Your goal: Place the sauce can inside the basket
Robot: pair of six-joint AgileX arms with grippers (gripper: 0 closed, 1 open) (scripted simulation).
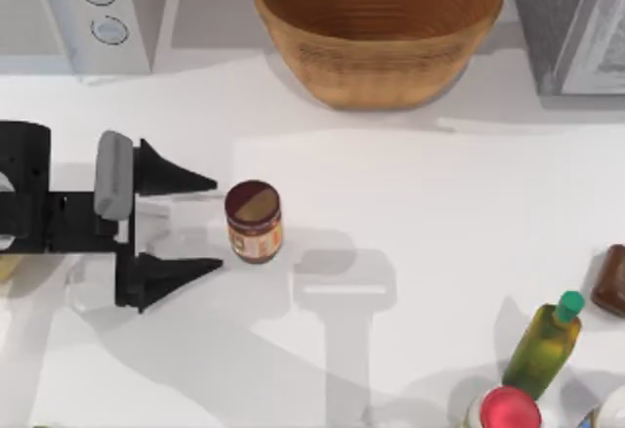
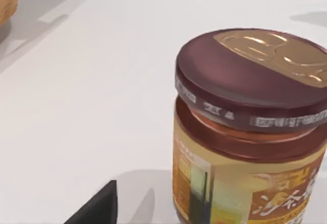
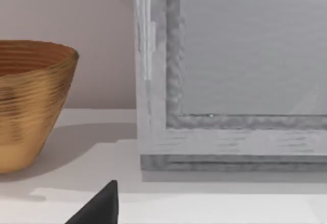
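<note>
Approach step: left gripper (image 1: 217,225) (wide open, holding nothing) sits just beside the sauce can (image 1: 254,221), needing to advance and close.

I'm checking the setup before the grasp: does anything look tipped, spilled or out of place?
Nothing stands out. The can stands upright on the table, lid on, nothing spilled, just ahead of the open left gripper. The basket sits upright at the back, nothing visible inside.
</note>
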